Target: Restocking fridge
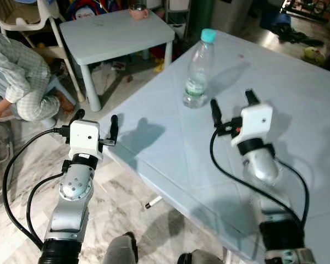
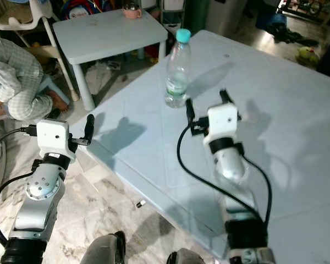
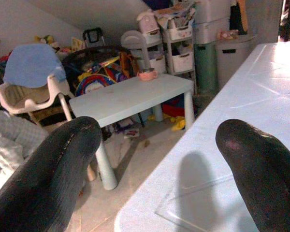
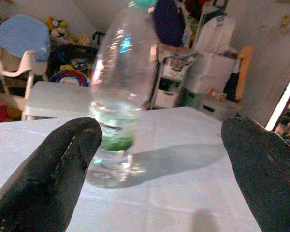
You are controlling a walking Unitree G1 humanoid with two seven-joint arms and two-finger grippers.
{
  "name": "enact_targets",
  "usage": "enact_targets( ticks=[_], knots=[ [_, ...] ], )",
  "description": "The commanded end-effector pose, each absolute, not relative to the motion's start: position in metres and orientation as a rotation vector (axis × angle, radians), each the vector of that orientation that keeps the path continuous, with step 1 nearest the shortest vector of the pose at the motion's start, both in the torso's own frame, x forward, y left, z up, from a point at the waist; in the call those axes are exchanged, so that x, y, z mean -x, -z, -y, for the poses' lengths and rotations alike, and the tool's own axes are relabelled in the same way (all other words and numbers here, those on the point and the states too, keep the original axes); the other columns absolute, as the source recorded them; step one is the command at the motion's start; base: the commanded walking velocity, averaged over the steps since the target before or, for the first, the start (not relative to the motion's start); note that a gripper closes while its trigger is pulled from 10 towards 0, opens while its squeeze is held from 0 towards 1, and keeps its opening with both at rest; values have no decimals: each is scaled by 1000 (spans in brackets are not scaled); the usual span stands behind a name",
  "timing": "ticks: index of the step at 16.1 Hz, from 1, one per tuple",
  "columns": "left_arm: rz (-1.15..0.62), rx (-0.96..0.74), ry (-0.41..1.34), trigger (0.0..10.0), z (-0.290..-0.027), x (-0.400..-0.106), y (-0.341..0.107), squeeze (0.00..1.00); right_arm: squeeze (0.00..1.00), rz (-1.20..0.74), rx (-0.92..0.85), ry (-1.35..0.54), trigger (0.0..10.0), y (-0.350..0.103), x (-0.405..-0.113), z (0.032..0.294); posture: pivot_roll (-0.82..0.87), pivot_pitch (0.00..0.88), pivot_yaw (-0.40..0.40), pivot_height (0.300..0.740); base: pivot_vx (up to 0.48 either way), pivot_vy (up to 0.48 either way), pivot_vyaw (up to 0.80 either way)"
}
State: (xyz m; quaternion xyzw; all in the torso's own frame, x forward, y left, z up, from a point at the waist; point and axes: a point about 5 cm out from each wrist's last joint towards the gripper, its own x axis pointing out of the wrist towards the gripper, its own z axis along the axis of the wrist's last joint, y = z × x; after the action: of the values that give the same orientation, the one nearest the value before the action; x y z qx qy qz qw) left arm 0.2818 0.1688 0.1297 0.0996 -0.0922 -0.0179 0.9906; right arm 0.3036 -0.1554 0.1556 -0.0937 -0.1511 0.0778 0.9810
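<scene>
A clear plastic water bottle point(image 1: 198, 71) with a teal cap and green label stands upright on the pale blue table point(image 1: 275, 110). My right gripper point(image 1: 231, 104) hovers over the table just short of the bottle, open, fingers spread with nothing between them. In the right wrist view the bottle point(image 4: 118, 92) stands ahead, nearer one finger point(image 4: 48, 174) than the other. My left gripper point(image 1: 95, 122) is open at the table's near-left corner, above the floor, holding nothing.
A small pale blue table point(image 1: 115, 33) with a pink cup point(image 1: 138, 11) stands at the back left. A person in checked clothes point(image 1: 19, 77) crouches on the left by a high chair point(image 3: 31, 87). Storage shelves and toys point(image 3: 174, 34) line the far wall.
</scene>
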Motion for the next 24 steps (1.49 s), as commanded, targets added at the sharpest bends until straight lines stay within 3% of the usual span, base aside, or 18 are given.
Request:
enact_targets(
  ticks=[1, 5, 14, 24],
  knots=[
    [192, -207, 33, 10000, -173, -282, -134, 0, 0, 333, 182, -162, 10000, -163, -302, 151, 69, 119, -30, 740, 285, 386, 0],
    [207, -206, 57, 10000, -167, -283, -137, 0, 0, 342, 185, -148, 10000, -165, -302, 148, 71, 118, -30, 740, 332, 337, 0],
    [216, -180, 75, 10000, -163, -281, -138, 0, 0, 363, 208, -126, 10000, -168, -301, 142, 71, 117, -36, 740, 0, 0, 0],
    [221, -187, 73, 10000, -164, -280, -140, 0, 0, 465, 199, -113, 10000, -223, -345, 152, 100, 126, -34, 740, 0, 0, 0]
  ],
)
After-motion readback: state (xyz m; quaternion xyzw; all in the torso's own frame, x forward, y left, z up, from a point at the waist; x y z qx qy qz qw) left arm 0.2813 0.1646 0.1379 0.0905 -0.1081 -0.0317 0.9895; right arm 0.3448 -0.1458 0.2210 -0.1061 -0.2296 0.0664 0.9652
